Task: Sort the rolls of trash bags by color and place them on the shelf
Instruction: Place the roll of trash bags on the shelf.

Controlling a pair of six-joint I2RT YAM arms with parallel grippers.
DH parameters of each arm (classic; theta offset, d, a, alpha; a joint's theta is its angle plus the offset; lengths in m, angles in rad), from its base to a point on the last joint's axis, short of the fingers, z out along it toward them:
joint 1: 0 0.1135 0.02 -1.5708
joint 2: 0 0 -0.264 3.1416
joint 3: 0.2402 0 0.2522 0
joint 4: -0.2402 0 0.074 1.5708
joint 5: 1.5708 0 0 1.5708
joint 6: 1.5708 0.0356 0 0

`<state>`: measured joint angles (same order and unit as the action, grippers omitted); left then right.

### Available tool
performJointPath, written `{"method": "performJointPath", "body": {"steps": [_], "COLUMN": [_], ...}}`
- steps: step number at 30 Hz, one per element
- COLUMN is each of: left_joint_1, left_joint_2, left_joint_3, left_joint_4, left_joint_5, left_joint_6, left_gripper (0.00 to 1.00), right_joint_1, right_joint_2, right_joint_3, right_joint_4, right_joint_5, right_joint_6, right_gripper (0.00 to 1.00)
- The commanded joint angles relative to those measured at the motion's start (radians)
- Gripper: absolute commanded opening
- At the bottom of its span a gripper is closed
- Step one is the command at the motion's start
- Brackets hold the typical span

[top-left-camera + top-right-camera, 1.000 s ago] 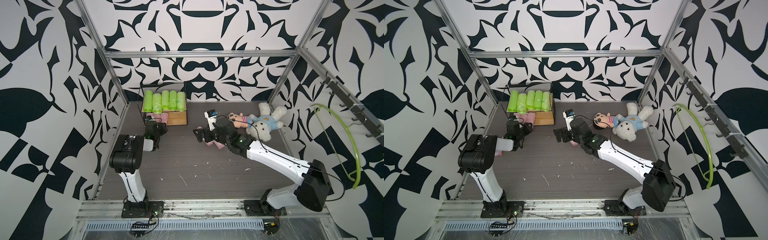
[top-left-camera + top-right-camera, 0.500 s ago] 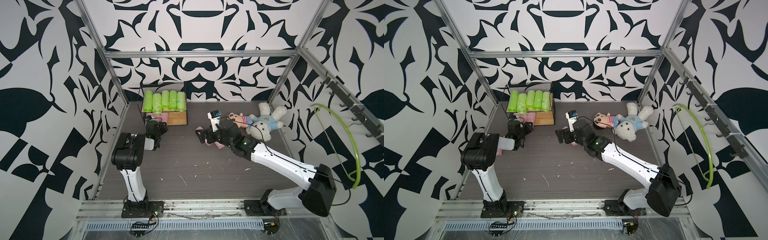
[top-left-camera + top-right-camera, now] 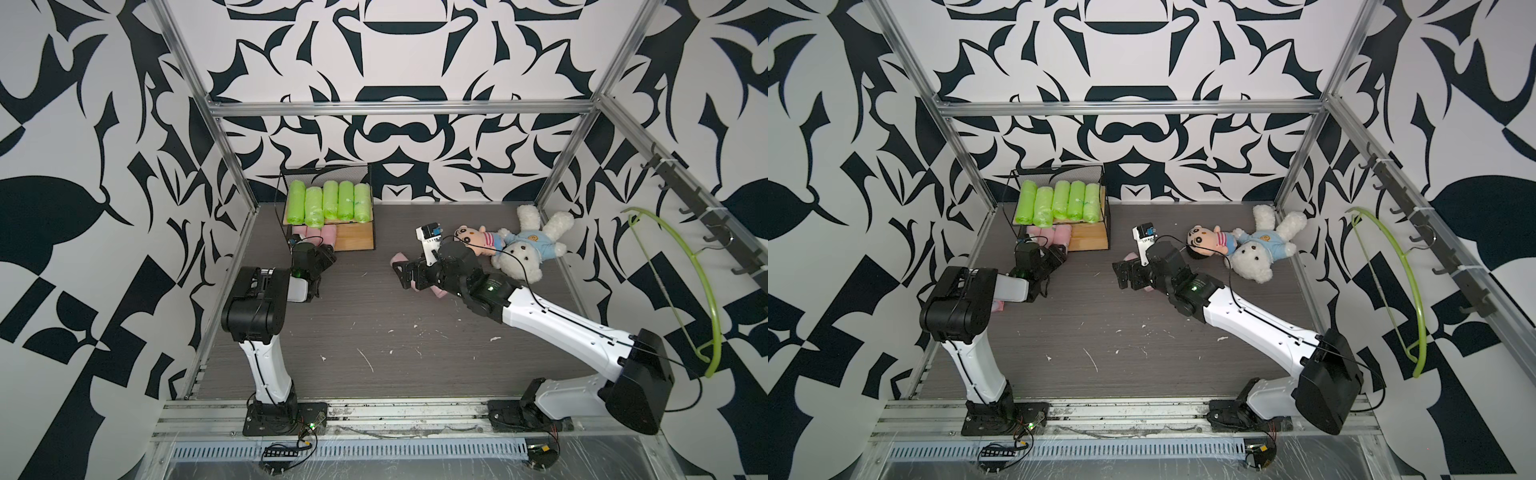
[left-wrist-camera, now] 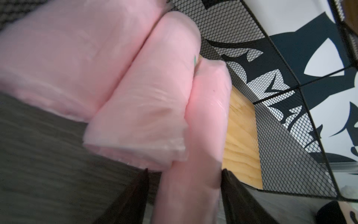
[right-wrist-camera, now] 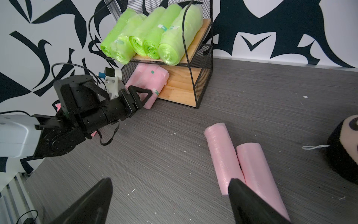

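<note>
**Since these rolls are basically wound film, pinch them round the middle**

Because they're just rolled-up plastic film, the pink rolls (image 5: 222, 155) look light, soft and a bit slippery. I'd pinch across the middle of the barrel, not the floppy ends, and not hard.

Five green rolls (image 5: 151, 33) already fill the upper board of the shelf (image 5: 180, 85). The lower board has two pink ones tucked in, plus a third pink roll (image 4: 203, 116) lying between the fingers of the left gripper (image 4: 185, 171). There's a sliver of gap on one side, so it reads as loose rather than clamped. Its near end seems to poke past the board's front edge.

Two more pink ones lie touching side by side on the surface (image 3: 374, 332), right under the right gripper (image 5: 169, 179). Its fingers are spread wide with nothing in them. One finger hangs over the seam between the pair, so closing there might drag both.

In the way: the left arm sits right in front of the lower tier, and the wire frame and upper board leave little headroom. The doll (image 3: 465, 235) and teddy (image 3: 517, 266) lie just beside the right wrist.
</note>
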<state>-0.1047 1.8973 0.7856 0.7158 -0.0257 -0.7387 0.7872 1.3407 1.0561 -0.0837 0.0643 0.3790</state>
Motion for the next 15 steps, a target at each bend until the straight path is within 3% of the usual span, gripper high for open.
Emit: {"method": "performJointPath", "body": {"steps": [1,15], "left_joint_1": [0.006,0.006], "left_joint_2": [-0.046,-0.219], "left_joint_3": [-0.033,-0.18], "left_joint_4": [-0.029,-0.121], "left_joint_5": [-0.025,-0.054], "left_joint_6": [-0.014,-0.063], "left_gripper": [0.7,0.8], "right_joint_1": [0.005,0.02], "right_joint_2": [-0.043,-0.056], "right_joint_3": [-0.001,-0.034], "right_joint_4": [0.019,0.034], "right_joint_5": [0.014,0.011], "right_joint_6": [0.008,0.019], "right_gripper": [0.99,0.99]}}
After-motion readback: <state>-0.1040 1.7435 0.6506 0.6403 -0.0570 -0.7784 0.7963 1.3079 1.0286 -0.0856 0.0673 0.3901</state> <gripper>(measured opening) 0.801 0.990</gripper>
